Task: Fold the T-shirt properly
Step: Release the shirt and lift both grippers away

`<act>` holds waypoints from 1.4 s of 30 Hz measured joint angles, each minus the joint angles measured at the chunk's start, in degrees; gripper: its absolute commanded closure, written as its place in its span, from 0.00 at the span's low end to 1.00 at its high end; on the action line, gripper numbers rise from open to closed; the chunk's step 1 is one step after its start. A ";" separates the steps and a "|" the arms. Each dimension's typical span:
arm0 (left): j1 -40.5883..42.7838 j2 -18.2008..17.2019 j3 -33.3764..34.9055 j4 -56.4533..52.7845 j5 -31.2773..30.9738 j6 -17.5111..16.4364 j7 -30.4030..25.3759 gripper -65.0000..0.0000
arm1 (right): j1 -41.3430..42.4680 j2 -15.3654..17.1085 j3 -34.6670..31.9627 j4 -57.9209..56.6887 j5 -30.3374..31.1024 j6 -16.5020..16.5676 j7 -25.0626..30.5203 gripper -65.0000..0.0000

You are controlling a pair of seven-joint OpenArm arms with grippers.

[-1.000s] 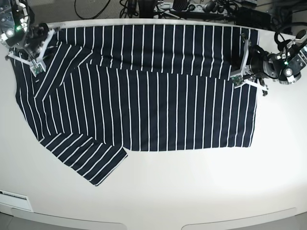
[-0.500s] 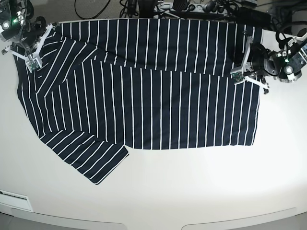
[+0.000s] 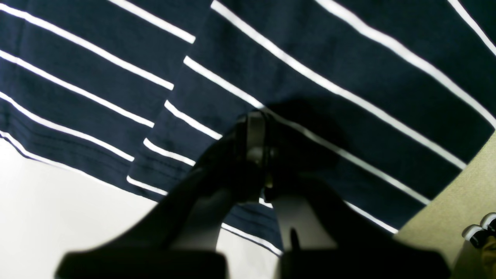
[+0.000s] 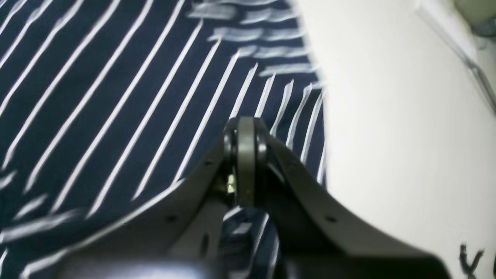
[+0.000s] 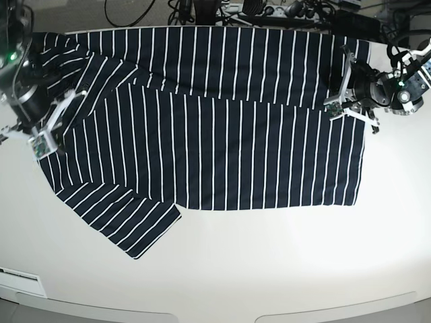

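You have one striped T-shirt (image 5: 222,134) spread on one white desk (image 5: 269,262). Two robot arms are present, each with one end effector: the left end effector (image 5: 335,108) at far right, the right end effector (image 5: 44,145) at left.

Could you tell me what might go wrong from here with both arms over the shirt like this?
1. The left gripper pinches the T-shirt near its hem, so the cloth could slip free.
2. The right gripper is moving, judging by its blurred wrist view; uneven pulling could skew the fold.
3. The sleeve lies spread out on the table and may drag or bunch.
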 measured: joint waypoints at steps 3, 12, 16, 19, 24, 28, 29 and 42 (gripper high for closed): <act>-0.02 0.00 0.00 0.00 0.00 0.00 0.04 1.00 | 6.84 -0.33 0.02 -9.46 0.61 1.68 2.67 1.00; 0.00 0.00 0.00 0.00 -1.53 -0.02 0.04 1.00 | 32.57 -0.83 0.17 -49.40 16.37 10.29 -1.40 1.00; -0.02 0.00 0.00 0.00 -1.73 -0.02 0.04 1.00 | 43.39 -1.84 0.35 -69.55 20.57 17.55 -7.30 1.00; 0.00 0.00 0.00 0.00 -1.75 -0.02 0.00 1.00 | 48.59 -2.67 0.26 -81.59 23.06 20.44 -7.54 1.00; 0.00 0.00 0.00 0.00 -1.73 -0.02 0.00 1.00 | 51.56 -2.51 0.28 -88.80 24.06 21.00 -7.56 0.92; 0.00 0.00 0.00 0.00 -1.75 -0.02 -0.02 1.00 | 51.84 -2.45 0.31 -88.80 24.15 21.00 -7.39 0.55; 0.00 0.00 0.00 0.00 -1.75 -0.02 -0.02 1.00 | 51.89 -2.45 0.31 -88.80 24.13 21.00 -7.28 0.52; 0.00 0.00 0.00 0.00 -1.73 -0.02 -0.02 1.00 | 51.06 -2.47 0.35 -88.74 26.21 20.48 -7.23 0.51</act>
